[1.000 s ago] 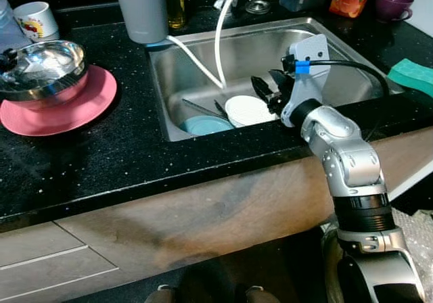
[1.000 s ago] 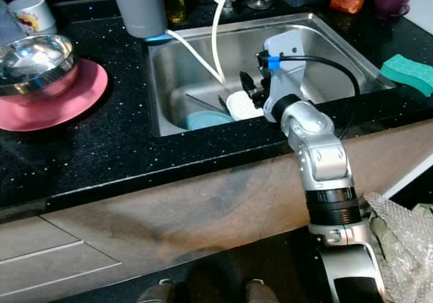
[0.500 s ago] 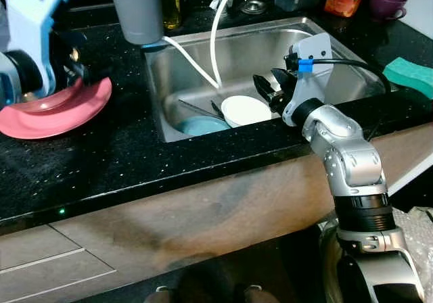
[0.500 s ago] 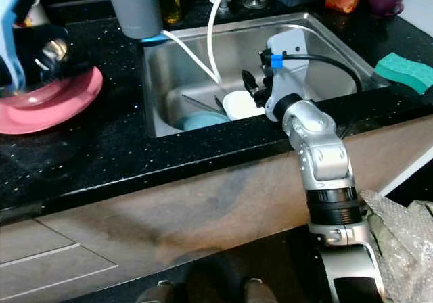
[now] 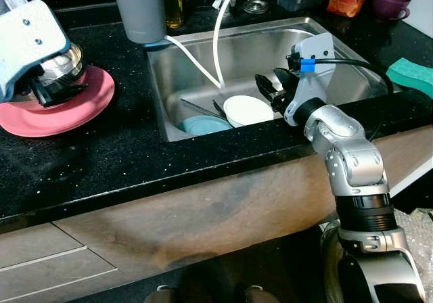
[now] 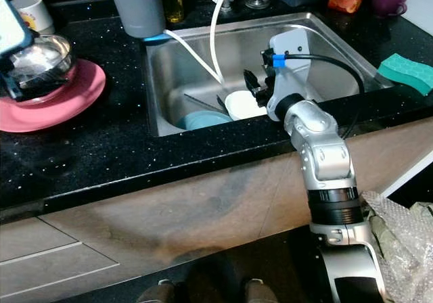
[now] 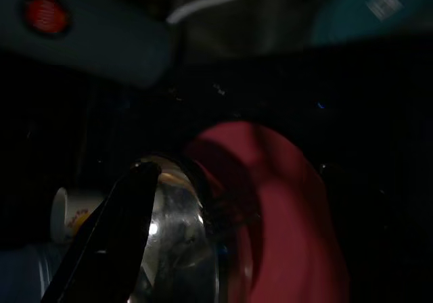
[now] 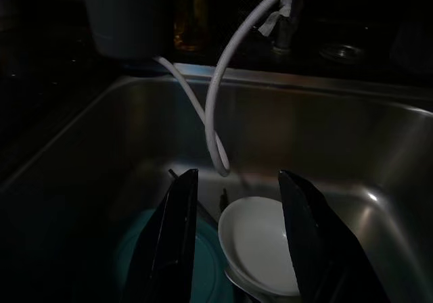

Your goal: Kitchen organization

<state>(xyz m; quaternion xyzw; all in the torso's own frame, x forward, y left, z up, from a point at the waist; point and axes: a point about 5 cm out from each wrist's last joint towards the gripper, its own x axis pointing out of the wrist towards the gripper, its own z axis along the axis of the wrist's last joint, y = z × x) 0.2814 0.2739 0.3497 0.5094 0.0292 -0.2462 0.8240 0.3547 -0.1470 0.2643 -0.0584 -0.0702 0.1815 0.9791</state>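
Dishes, 1 white bowl (image 5: 247, 109) and 1 teal plate (image 5: 203, 124), sit unlifted in the sink (image 5: 338, 53) under the spread, empty right tool (image 8: 237, 242), so sorting looks barely begun; left tool (image 5: 51, 86), grip unclear, is at the steel bowl (image 6: 37, 54).

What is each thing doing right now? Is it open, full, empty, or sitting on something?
right gripper: open, over the white bowl.
white bowl: empty, in the sink.
teal plate: lying in the sink.
left gripper: at the steel bowl.
steel bowl: resting in the pink bowl on the pink plate.
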